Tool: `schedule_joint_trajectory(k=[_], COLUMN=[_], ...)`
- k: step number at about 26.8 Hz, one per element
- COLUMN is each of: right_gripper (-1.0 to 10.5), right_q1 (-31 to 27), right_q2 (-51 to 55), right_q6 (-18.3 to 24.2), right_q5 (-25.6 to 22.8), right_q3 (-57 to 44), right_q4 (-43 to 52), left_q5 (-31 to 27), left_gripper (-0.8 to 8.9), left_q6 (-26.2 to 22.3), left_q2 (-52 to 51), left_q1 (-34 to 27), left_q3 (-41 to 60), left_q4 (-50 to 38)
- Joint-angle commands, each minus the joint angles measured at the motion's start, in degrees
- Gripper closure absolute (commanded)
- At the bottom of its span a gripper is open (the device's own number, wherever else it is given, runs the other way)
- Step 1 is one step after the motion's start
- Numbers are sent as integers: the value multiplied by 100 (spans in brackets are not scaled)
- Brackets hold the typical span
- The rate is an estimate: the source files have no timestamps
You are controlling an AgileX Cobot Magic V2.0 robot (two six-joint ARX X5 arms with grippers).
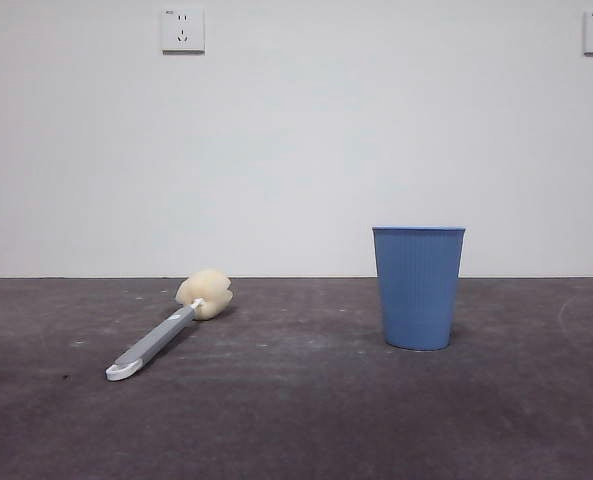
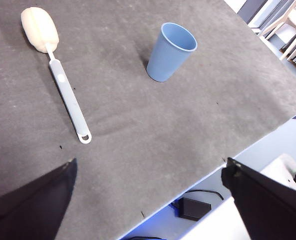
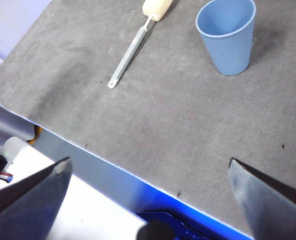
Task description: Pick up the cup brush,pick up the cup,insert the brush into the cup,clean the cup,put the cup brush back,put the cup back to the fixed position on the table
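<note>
The cup brush (image 1: pixel 166 332) lies flat on the table (image 1: pixel 296 420) at the left, its cream sponge head toward the wall and its white tip toward me. It also shows in the left wrist view (image 2: pixel 63 90) and the right wrist view (image 3: pixel 133 47). The blue ribbed cup (image 1: pixel 418 288) stands upright and empty at the right, also in the left wrist view (image 2: pixel 170 51) and the right wrist view (image 3: pixel 227 35). My left gripper (image 2: pixel 148 200) and my right gripper (image 3: pixel 148 195) are open and empty, held high over the table's near edge, well away from both things.
Two wall sockets (image 1: pixel 182 30) sit on the white wall behind the table. The table's near edge (image 3: pixel 113 167) shows in both wrist views, with a black box and cable (image 2: pixel 190 207) on the floor below it.
</note>
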State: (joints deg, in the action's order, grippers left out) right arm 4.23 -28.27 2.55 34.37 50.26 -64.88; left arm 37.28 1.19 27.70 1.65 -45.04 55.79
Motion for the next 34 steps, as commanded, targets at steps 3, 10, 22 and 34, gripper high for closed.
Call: schedule_joint_trajectory(k=[3,10,22,34], right_gripper=[319,320,320,320], right_q1=[11,11,11,11], right_q2=[2,-28,-380,-463], right_q6=[-17,-17,-15,-11], right_q5=[-2,-20,-20,-22], right_q3=[28,28,26,28], right_q4=[22,24,26,26], left_q5=[-20,-922,-3722,-4393], left_gripper=[324,325,344,345], left_q6=[35,439,1113,1290], left_q2=[662,1860,4662,6857], left_q1=[66,745,2656,2874], left_q3=[-42,-44,-243,-1069], left_q4=[-413,-1305,-3185,-3729])
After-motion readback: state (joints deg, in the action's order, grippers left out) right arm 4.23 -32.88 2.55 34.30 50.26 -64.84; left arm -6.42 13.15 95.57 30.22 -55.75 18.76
